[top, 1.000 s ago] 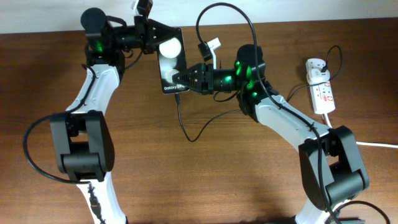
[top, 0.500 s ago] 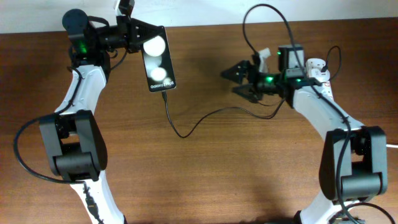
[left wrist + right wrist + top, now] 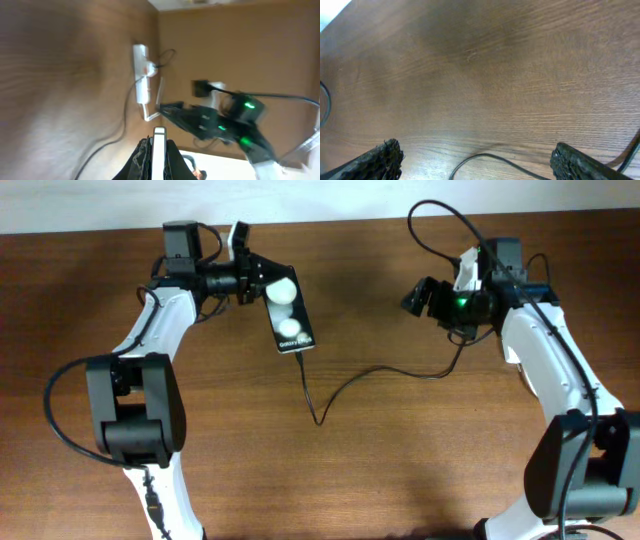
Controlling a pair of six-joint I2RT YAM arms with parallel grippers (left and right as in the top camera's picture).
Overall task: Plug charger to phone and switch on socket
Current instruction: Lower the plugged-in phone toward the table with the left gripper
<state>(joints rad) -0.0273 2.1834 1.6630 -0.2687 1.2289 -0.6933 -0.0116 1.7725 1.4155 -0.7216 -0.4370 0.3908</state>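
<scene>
The black phone (image 3: pixel 288 318), with two white glare spots and white text at its near end, is held at its far end by my left gripper (image 3: pixel 258 280), which is shut on it. In the left wrist view the phone (image 3: pixel 159 150) shows edge-on between the fingers. The charger's thin black cable (image 3: pixel 370 374) runs from the phone's near end across the table toward the right. My right gripper (image 3: pixel 416 294) is open and empty above the table, with the cable (image 3: pixel 485 158) lying below its spread fingers. The white socket (image 3: pixel 143 82) with the white adapter (image 3: pixel 140 50) shows in the left wrist view; my right arm hides it overhead.
The brown wooden table (image 3: pixel 400 470) ends at a pale wall along the far edge. A thick white cord (image 3: pixel 148 114) leaves the socket. Black arm cables loop above the right arm (image 3: pixel 440 220).
My right gripper has pulled away from the phone's near end, far to the right, and stayed open. My left gripper has swung the phone left, then right and nearer. The cable stays attached to the phone.
</scene>
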